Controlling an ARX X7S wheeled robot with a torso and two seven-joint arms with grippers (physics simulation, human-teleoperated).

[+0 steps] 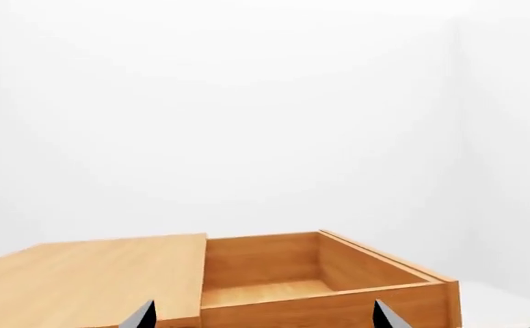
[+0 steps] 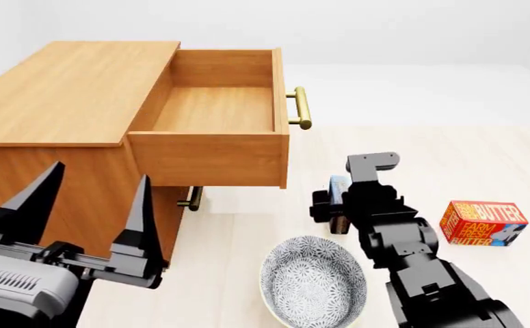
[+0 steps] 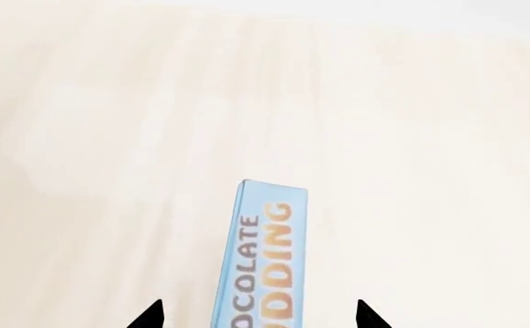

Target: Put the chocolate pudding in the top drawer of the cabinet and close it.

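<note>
The cabinet [image 2: 73, 89] stands at the left with its top drawer [image 2: 212, 160] pulled out and empty; its brass handle [image 2: 299, 108] faces right. The chocolate pudding [image 2: 338, 191], a thin light-blue carton, stands on edge on the floor beside the bowl, partly hidden by my right arm. In the right wrist view the chocolate pudding [image 3: 265, 246] lies between the spread tips of my right gripper [image 3: 258, 316], which is open and not touching it. My left gripper [image 2: 91, 205] is open and empty in front of the cabinet. The left wrist view shows my left gripper [image 1: 262, 318], the cabinet top [image 1: 82, 273] and the open top drawer [image 1: 274, 263].
A patterned grey bowl [image 2: 313, 280] sits on the floor near my right arm. A red-and-yellow butter box [image 2: 483, 223] lies to the right. The lower drawer's brass handle [image 2: 190, 199] shows under the open drawer.
</note>
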